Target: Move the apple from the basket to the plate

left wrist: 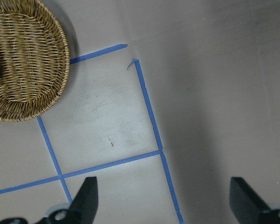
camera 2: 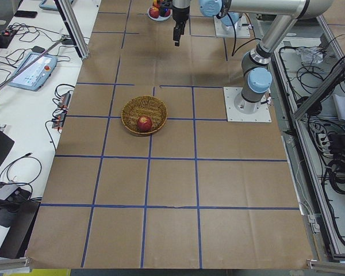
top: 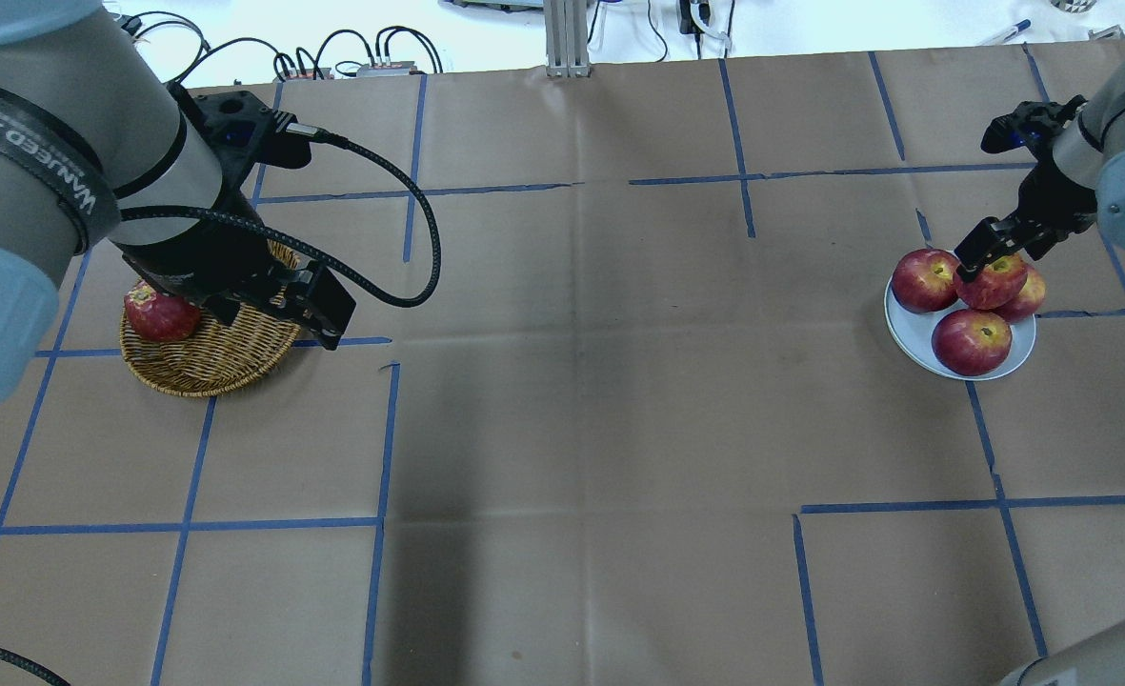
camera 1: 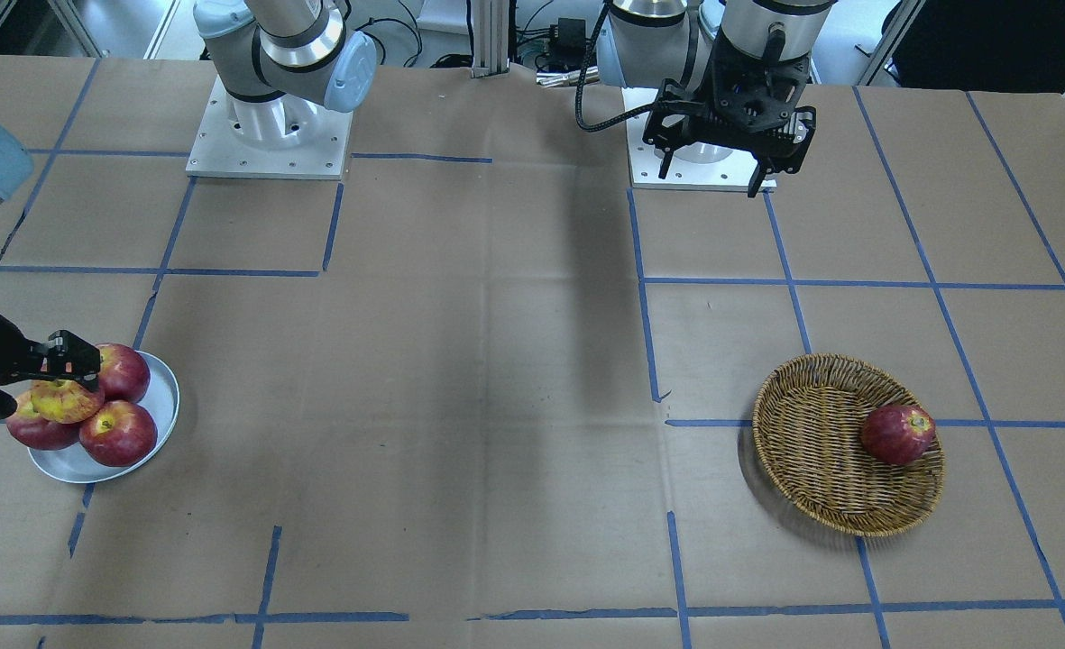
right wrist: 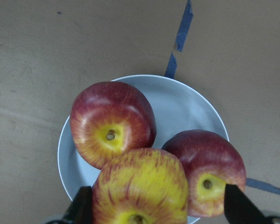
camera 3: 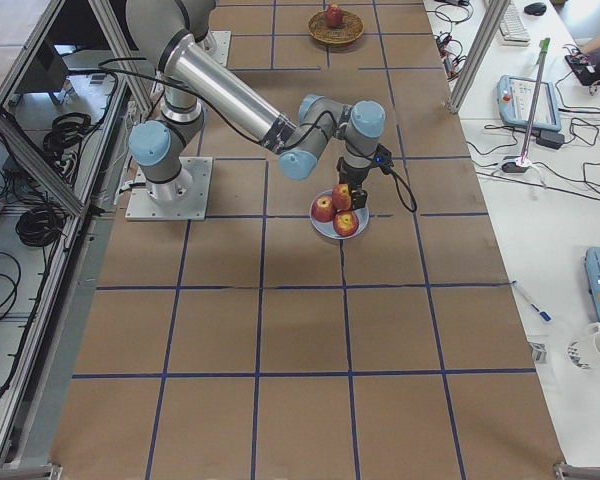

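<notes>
The apple (right wrist: 140, 186), yellow with red streaks, rests on top of three dark red apples on the pale plate (right wrist: 186, 102). In the front view the apple (camera 1: 65, 401) is at the plate's (camera 1: 160, 397) left side. My right gripper (right wrist: 156, 207) is open and straddles the apple. One finger is right beside it and the other stands apart from it. The wicker basket (camera 1: 812, 442) holds one dark red apple (camera 1: 897, 434). My left gripper (left wrist: 161, 196) is open and empty, high above the table beside the basket (left wrist: 28, 70).
Dark red apples (camera 1: 117, 433) (camera 1: 123, 371) crowd the plate. Blue tape lines cross the brown paper table cover. The arm bases (camera 1: 269, 126) stand at the robot's side of the table. The basket and plate are far apart, at opposite ends.
</notes>
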Controlling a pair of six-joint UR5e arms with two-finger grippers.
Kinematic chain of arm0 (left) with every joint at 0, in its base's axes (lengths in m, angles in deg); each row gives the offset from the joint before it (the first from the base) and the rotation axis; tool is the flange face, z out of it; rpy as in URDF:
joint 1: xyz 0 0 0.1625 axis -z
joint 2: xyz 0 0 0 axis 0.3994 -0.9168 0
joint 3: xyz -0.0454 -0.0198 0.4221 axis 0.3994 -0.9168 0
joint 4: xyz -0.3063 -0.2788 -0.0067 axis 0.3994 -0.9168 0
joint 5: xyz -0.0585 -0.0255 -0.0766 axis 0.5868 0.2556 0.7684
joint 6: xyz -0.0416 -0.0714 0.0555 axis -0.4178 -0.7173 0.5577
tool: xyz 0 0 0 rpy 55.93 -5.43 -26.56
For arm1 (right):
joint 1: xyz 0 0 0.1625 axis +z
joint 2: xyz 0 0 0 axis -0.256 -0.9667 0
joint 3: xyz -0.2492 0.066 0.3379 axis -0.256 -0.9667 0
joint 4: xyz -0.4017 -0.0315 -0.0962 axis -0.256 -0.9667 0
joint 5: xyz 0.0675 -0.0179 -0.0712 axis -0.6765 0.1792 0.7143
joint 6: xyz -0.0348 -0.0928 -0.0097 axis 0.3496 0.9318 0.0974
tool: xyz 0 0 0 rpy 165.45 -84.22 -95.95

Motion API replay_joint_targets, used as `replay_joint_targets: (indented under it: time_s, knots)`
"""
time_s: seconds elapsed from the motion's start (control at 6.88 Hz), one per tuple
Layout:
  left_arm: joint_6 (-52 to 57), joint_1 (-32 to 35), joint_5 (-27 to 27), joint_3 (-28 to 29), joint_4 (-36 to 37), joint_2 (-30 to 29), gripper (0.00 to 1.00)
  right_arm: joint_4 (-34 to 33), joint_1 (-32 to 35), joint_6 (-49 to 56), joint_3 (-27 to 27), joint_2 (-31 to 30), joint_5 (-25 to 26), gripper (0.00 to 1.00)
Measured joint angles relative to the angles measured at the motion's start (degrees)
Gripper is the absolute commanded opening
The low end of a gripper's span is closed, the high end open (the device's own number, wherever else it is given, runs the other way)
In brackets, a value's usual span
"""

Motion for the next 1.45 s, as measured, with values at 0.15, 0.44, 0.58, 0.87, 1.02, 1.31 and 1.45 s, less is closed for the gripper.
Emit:
replay_joint_targets:
  time_s: [0.15, 0.44, 0.58, 0.87, 1.02, 1.31, 1.45]
  knots:
    - [0.02, 0.0, 0.0, 0.0, -0.01, 0.0, 0.99, 1.96, 0.23, -0.17, -1.65, -1.05, -0.17, 1.0]
    - [0.02, 0.0, 0.0, 0.0, -0.01, -0.01, 0.99, 13.67, 2.11, -1.54, -7.86, -4.34, -0.65, 1.0]
    - [0.02, 0.0, 0.0, 0.0, -0.01, -0.04, 0.99, 19.8, 4.42, -4.19, -10.35, -6.59, -0.69, 1.0]
    - [0.06, 0.0, 0.0, 0.0, -0.01, -0.08, 0.99, 27.28, 10.53, -14.19, -11.84, -11.08, -0.72, 1.0]
    - [0.03, 0.0, 0.0, 0.0, -0.01, -0.08, 0.99, 29.63, 14.4, -20.56, -11.86, -12.94, -0.76, 1.0]
    - [0.0, 0.0, 0.0, 0.0, -0.03, -0.06, 0.99, 31.56, 22.07, -31.24, -11.62, -15.24, -0.73, 1.0]
    - [0.0, 0.0, -0.02, 0.0, -0.09, -0.03, 0.99, 31.8, 23.97, -33.7, -11.47, -15.77, -0.67, 1.0]
